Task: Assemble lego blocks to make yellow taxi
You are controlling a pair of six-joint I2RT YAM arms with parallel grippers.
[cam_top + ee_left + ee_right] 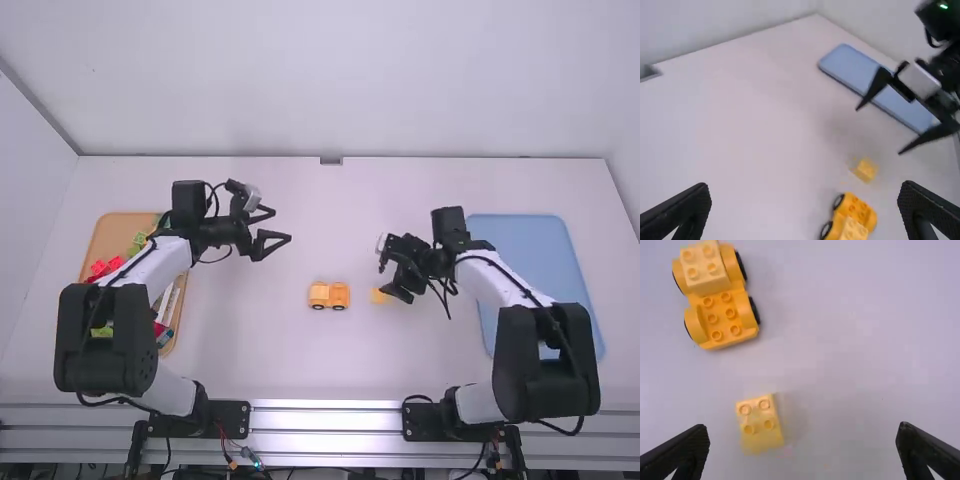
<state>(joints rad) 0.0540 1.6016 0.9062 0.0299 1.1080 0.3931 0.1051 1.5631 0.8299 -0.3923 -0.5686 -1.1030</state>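
The loose yellow block (761, 432) lies on the table (240, 350), nearer its near edge than its far one, just beside the right gripper (384, 281), whose fingers are spread and empty. The wheeled yellow car (329, 296) sits just left of the block. The left gripper (283, 225), also spread and empty, hangs farther toward the table's far edge.
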